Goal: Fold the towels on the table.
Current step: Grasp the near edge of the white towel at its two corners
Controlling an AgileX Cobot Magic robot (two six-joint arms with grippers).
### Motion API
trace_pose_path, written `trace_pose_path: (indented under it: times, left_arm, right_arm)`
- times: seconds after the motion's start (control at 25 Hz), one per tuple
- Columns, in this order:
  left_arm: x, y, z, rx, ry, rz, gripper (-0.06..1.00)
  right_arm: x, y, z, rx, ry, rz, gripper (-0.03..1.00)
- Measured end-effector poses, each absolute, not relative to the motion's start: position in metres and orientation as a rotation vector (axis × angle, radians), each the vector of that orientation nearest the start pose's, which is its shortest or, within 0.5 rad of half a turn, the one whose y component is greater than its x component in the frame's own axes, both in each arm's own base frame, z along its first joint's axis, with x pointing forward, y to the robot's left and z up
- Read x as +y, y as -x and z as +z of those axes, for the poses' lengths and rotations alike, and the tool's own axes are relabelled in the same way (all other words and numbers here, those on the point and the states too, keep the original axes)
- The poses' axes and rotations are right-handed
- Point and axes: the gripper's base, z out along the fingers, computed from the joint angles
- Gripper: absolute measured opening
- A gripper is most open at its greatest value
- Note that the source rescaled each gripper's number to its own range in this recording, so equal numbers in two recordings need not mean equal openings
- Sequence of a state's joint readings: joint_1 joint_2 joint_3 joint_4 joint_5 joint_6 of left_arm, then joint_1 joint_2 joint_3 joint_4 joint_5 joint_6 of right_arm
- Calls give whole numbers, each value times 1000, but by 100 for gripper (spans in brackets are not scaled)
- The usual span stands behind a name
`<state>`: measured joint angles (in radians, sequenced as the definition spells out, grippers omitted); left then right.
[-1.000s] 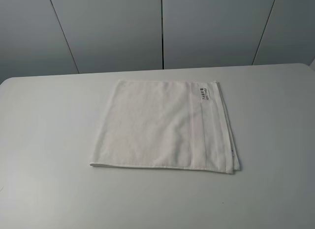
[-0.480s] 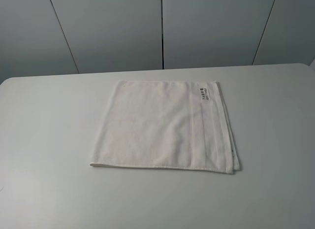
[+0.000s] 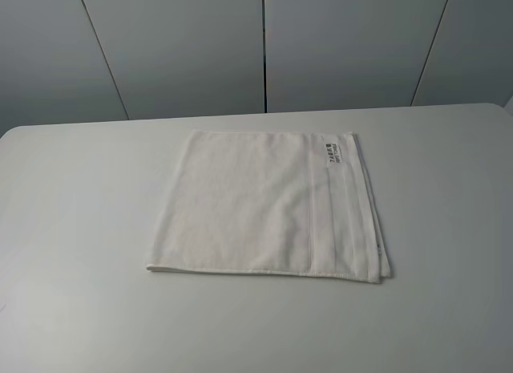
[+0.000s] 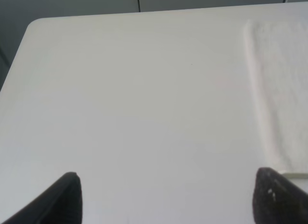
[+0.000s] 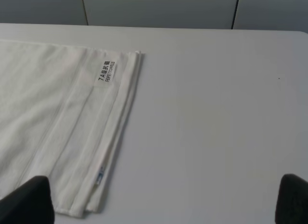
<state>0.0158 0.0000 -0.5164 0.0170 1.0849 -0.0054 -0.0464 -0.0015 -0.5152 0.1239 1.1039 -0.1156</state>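
The white towel [image 3: 264, 204] lies flat on the white table [image 3: 72, 229], near the middle, folded into a squarish shape with layered edges on its right side. Its border band and small printed label [image 3: 333, 153] are on the right part. The label also shows in the right wrist view [image 5: 106, 71]. Neither gripper shows in the high view. The left gripper [image 4: 168, 197] is open over bare table, left of the towel's edge [image 4: 281, 89]. The right gripper [image 5: 163, 200] is open, short of the towel's [image 5: 53, 123] near edge.
A grey panelled wall [image 3: 264, 44] stands behind the table's far edge. The table's far left rounded corner [image 4: 36, 24] shows in the left wrist view. Bare tabletop surrounds the towel on all sides.
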Motion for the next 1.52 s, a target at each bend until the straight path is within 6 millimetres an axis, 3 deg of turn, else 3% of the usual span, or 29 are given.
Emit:
trace_pose_path:
  times: [0.32,0.52,1.32,1.52]
  left_arm:
    - [1,8,280,2051,44,14,92]
    - [1,8,280,2052,42,15,100]
    - [0,8,280,2048,41,-5,100]
    - [0,-2,288,2101,34,-7,100]
  right_arm:
    - [15,9,279,2058,86,111,100]
    - [16,9,279,2059,87,130,100]
    - [21,10,277,2090,96,200,100]
    - [20,-1,289,2154,102,205,100]
